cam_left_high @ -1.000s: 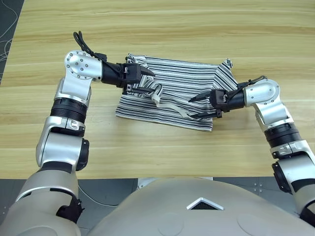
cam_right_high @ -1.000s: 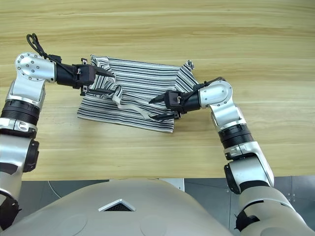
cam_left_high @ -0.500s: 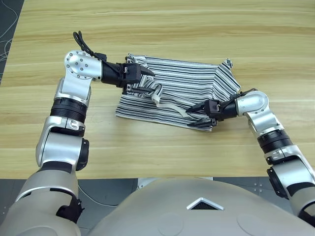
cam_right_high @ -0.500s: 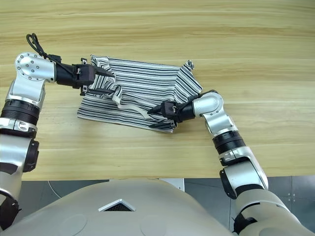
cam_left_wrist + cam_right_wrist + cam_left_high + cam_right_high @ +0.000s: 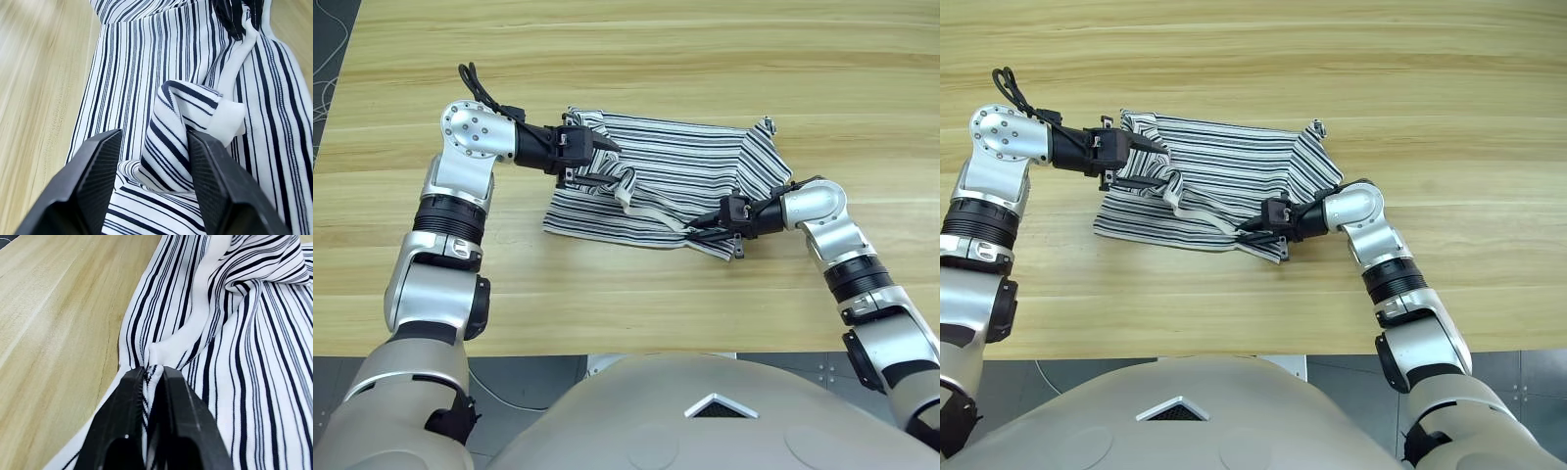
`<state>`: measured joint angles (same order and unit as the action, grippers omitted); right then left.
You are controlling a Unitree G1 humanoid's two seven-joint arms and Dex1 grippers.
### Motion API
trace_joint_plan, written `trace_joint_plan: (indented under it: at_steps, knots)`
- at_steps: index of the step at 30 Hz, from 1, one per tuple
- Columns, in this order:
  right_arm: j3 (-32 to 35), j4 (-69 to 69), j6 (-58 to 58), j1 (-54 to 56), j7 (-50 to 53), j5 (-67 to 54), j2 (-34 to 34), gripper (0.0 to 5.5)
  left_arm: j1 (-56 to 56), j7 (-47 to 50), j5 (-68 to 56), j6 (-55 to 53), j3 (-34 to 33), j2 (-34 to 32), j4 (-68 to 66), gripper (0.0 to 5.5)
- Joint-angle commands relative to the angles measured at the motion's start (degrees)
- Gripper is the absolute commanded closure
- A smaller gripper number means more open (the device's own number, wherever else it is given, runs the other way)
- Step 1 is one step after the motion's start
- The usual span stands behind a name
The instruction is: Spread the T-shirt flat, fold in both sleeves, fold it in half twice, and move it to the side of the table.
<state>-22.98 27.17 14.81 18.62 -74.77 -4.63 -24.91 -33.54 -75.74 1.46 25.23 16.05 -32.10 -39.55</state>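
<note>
Right wrist view showed you the right gripper (image 5: 152, 372) pinched fully closed on the T-shirt (image 5: 234, 333). Its two fingers (image 5: 122, 426) met on a bunched bit of cloth right at the garment's edge, low against the table (image 5: 54, 308). In my judgement you chose that grip to take only the corner layers, so you could draw or lift that side without dragging the whole garment.

From the head camera, the T-shirt lay in the middle of the table as a rumpled, roughly rectangular heap between the two grippers. It was not yet flat, and a pale strip (image 5: 656, 211) looped across its near half.

Your left gripper (image 5: 154, 136) sat at the opposite, left edge, its jaws moderately apart and straddling a raised fold (image 5: 171, 127) of striped cloth. The fold stood between the pads (image 5: 98, 181) and seemed to brush one of them, but nothing was clamped. I read that as your left side poised to close on its fold, so that both ends could be pulled apart evenly.
</note>
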Motion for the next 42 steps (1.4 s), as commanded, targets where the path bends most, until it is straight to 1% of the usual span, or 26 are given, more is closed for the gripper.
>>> trace_joint_plan:
  at_steps: [1, 3, 7, 35, 37, 39, 42]
  knots:
    - [0.3, -0.6, -0.8, 0.7, -1.2, 0.0, -0.7, 5.37, -1.3, -0.1, 0.6, 0.3, 0.1, -0.7, 0.2, 3.06]
    - [0.2, -0.8, -1.6, 0.4, -2.0, -0.4, -0.7, 5.37, -1.3, -0.1, 0.6, 0.3, 0.1, -0.7, 0.2, 3.06]
    - [0.5, -1.3, -2.7, 0.2, -1.8, -0.3, -0.6, 4.64, -1.4, -0.1, 0.6, 0.2, 0.1, -0.7, 0.2, 3.06]
    - [2.6, -1.7, -2.2, 1.7, -1.8, -0.4, -1.0, 4.64, -1.7, -0.2, 0.7, 0.4, 0.3, -0.7, -0.5, 3.06]
    - [2.6, -1.6, -2.1, 1.7, -1.7, -0.3, -0.9, 4.60, -1.7, -0.5, 0.8, 0.5, 0.4, -0.7, -0.7, 3.33]
    - [2.6, -1.5, -2.0, 1.7, -1.6, -0.3, -0.8, 4.60, -1.7, -0.6, 0.8, 0.6, 0.5, -0.7, -0.9, 3.73]
    - [2.6, -1.5, -1.9, 1.8, -1.4, -0.3, -0.6, 4.60, -1.5, -0.6, 1.3, 0.8, 1.0, -0.5, -1.7, 3.73]
